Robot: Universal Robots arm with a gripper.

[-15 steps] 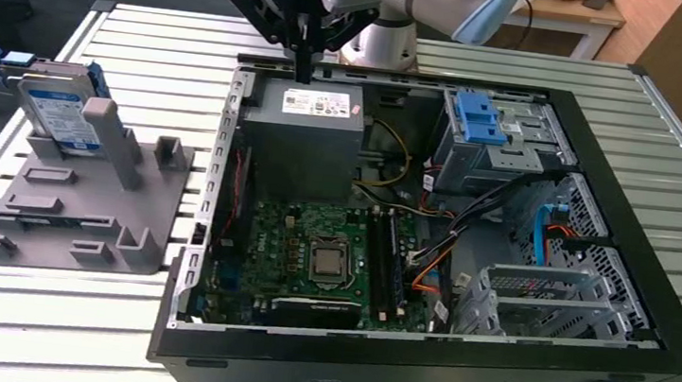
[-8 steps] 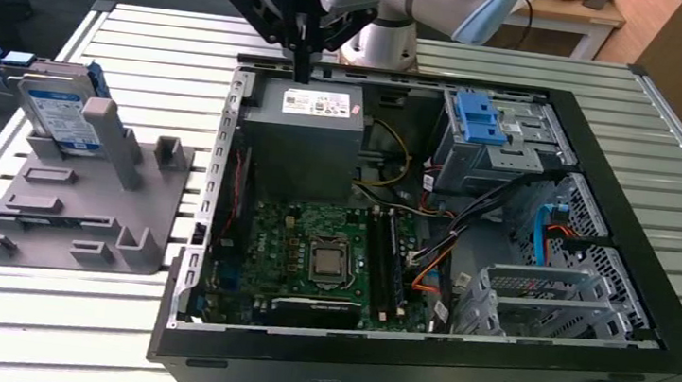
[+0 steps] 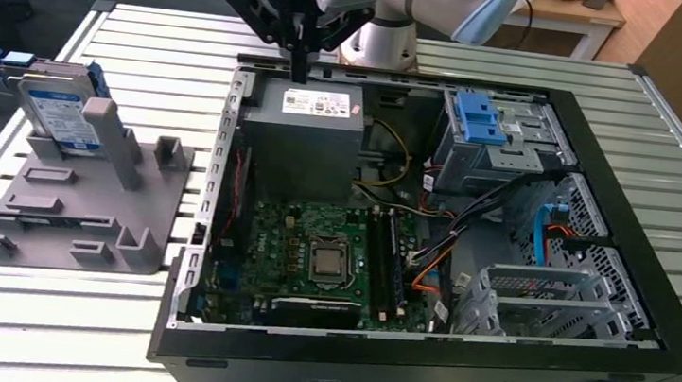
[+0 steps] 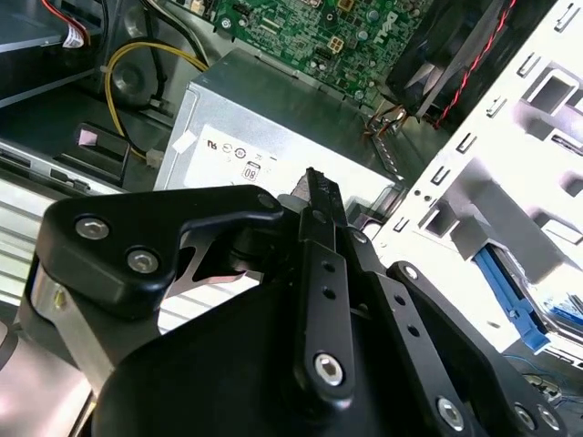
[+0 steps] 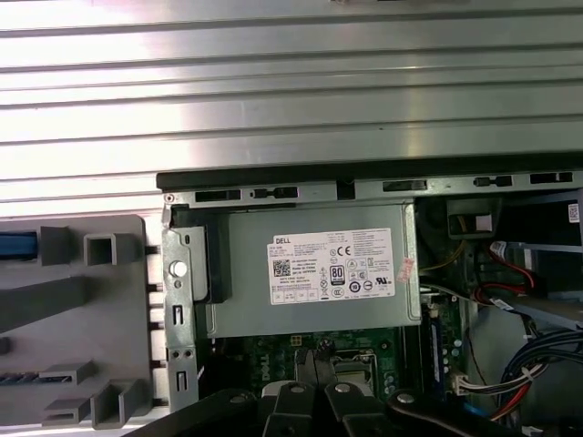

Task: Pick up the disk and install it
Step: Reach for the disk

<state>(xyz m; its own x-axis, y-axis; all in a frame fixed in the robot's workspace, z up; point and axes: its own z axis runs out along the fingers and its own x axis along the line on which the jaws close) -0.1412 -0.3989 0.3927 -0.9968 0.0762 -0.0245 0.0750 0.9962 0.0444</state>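
Fingers (image 3: 297, 56) clenched together on nothing, poised just above the grey power supply (image 3: 309, 135) inside the open computer case (image 3: 423, 380). Well apart, toward the exterior view's left: disk (image 3: 55, 113) propped on edge in a grey holder (image 3: 59, 218) on the slatted metal bench (image 3: 48, 322), blue side rails showing.

Open black computer case (image 3: 424, 371) on slatted metal table (image 3: 47, 331), grey plastic fixture (image 3: 73, 210) beside it (the exterior view's left), silver rectangular disk (image 3: 60, 114) propped at fixture's far end.
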